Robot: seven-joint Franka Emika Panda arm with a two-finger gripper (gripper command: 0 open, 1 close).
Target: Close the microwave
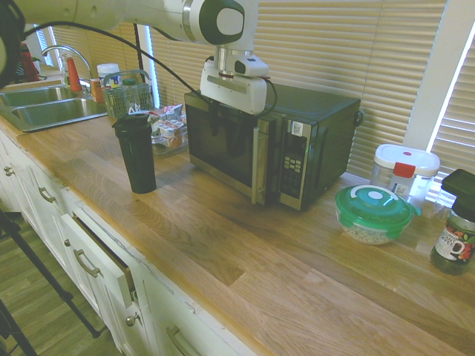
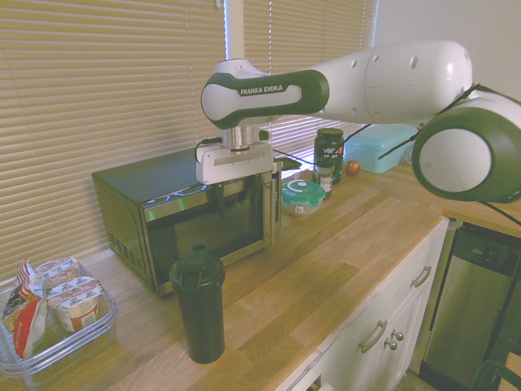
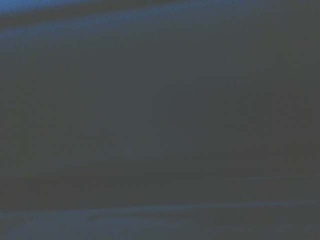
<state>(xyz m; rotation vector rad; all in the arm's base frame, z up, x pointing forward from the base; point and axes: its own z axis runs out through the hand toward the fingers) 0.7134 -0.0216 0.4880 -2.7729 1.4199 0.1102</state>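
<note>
First exterior view: the pincer, its fingers spread and holding nothing, hangs at the front of a black microwave on the wooden tabletop, near the blinds. The door appears slightly ajar. The boxy body looks heavy and rigid, its glass smooth and perhaps slippery; the hinged door should need only a steady push on the frame beside its upright handle. "FRANKA EMIKA" marks the arm in the second exterior view; lettering on the keypad is illegible.

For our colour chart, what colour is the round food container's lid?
Bright green, best seen in the first exterior view.
</note>
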